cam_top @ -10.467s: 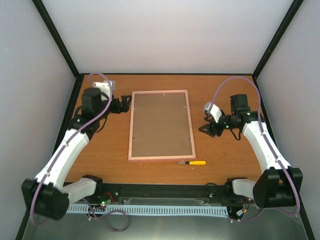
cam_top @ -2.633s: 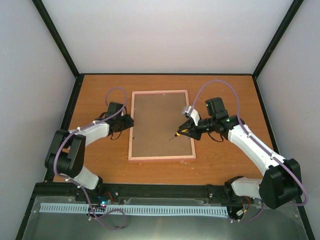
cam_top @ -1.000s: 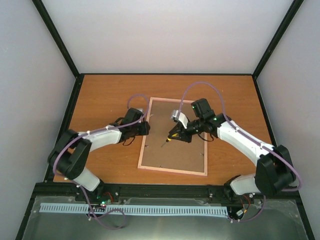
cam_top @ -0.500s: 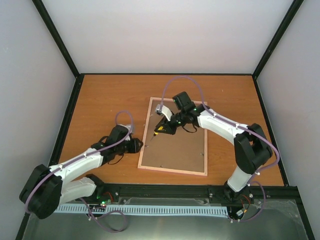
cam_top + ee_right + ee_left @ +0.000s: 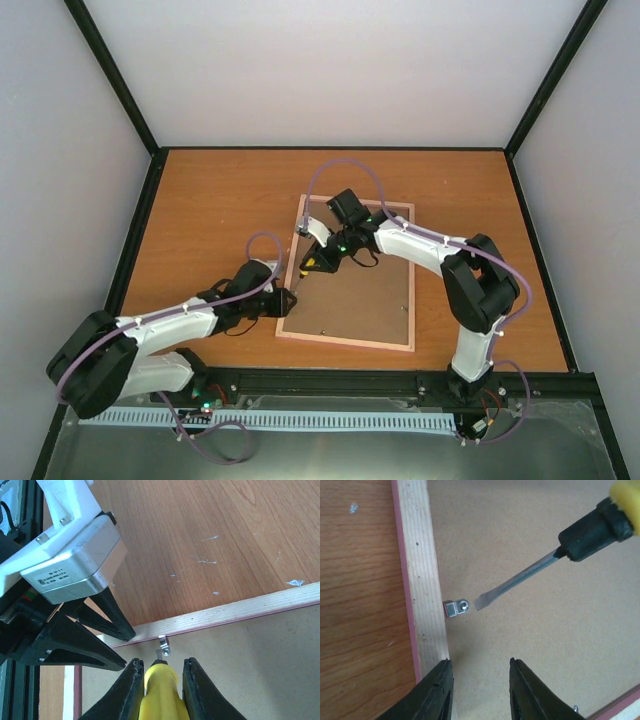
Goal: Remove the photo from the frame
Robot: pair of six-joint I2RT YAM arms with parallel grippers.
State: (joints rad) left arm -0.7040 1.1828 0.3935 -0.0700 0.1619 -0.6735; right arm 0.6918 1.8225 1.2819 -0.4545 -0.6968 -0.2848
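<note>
Frame [image 5: 345, 341] lies face down on the worktop [image 5: 200, 210], skewed, pale wood rails up, brown backing board [image 5: 360, 295] filling the opening. The photo is not in view; judged to sit under the backing. Right claw [image 5: 161, 664] is clamped round the yellow handle of a screwdriver [image 5: 540, 566]. The flat blade slants down toward a small metal tab [image 5: 456, 608] fixed at the inner edge of the frame's left rail, with its tip just beside the tab's screw end and not clearly touching. Left claw [image 5: 480, 662] is parted to a middling gap and holds nothing. One of its fingers [image 5: 437, 692] is over the wood rail and the other over the backing, close to the tab. Cannot tell whether they bear down. Step in hand, as judged: free this tab so the backing can lift. To do it well:

- Keep the blade low and nearly flat to the board.
- Catch the tab's free end rather than the screw head.
- Swing or bend the tab outward over the rail in a short stroke.
- Have the left claw press on the rail first, since a frame lying loose will likely slide under a sideways push.
- Watch for the tip skating off and scoring the soft board.
</note>
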